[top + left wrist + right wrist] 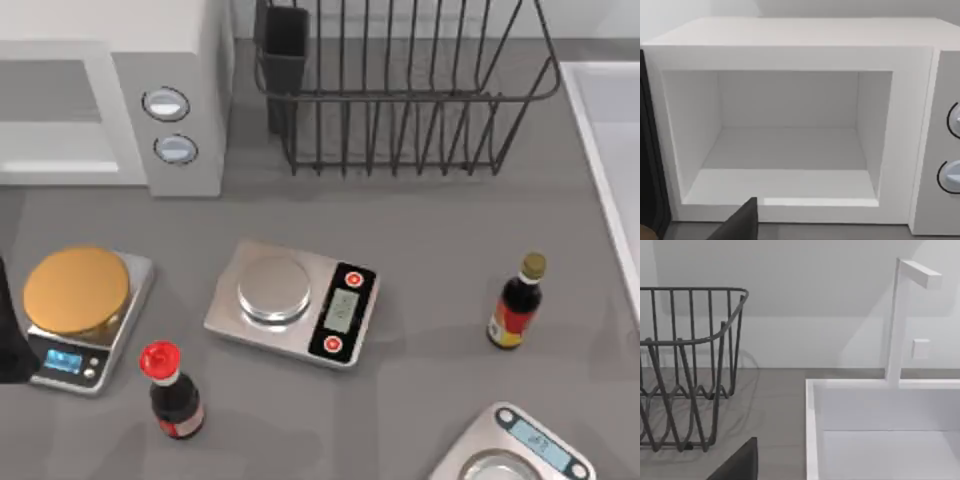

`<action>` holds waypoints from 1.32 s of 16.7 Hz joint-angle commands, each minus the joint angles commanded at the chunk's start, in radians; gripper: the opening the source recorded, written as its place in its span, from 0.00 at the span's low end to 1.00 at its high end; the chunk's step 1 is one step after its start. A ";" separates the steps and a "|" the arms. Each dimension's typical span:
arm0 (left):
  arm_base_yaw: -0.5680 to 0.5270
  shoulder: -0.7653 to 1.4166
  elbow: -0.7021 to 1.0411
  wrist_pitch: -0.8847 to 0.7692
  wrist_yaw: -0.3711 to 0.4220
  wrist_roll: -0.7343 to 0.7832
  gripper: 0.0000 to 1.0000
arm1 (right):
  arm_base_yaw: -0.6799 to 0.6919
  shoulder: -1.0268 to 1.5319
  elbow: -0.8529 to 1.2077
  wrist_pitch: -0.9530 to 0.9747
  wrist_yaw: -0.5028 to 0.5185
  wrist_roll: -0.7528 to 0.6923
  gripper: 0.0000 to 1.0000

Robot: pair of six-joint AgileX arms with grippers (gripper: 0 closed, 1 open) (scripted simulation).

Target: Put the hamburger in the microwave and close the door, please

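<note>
The microwave point(150, 100) stands at the back left of the tabletop point(420, 230), its two knobs point(170, 125) stacked on its right-hand panel. In the left wrist view its front is open and the pale cavity point(790, 145) faces the camera squarely. A dark wedge of the left end effector point(740, 225) shows low in front of the cavity's lower lip, but how far open it is, or whether it has hold of anything, cannot be told. A dark strip runs down the edge of that view beside the opening (what it belongs to is unclear). Right of the microwave, along the back, stands a black wire rack point(400, 90), and a white sink point(610, 150) runs down the right edge. In front of the microwave, the left scale point(85, 335) carries a golden-brown disc point(77, 290). A red-capped bottle point(172, 392) stands just right of it. The middle scale point(292, 303) has a bare silver pan, and the right scale point(520, 450) is cut off by the front edge. A gold-capped bottle point(518, 302) stands upright between the middle scale and the sink. The right wrist view looks over the rack point(685, 365) and the sink's rim point(812, 430), with a white tap point(897, 320) rising behind it. The right end effector point(740, 462) shows there as a dark wedge, and its opening cannot be told either.
</note>
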 joint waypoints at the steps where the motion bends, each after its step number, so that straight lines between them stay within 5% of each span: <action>1: 0.000 0.000 0.000 0.000 0.000 0.000 1.00 | 0.000 0.000 0.000 0.000 0.000 0.000 1.00; 8: 0.081 0.203 0.177 -0.156 0.004 0.186 1.00 | 0.000 0.000 0.000 0.000 0.000 0.000 1.00; 22: 0.366 1.429 0.842 -0.802 0.008 1.160 1.00 | 0.000 0.000 0.000 0.000 0.000 0.000 1.00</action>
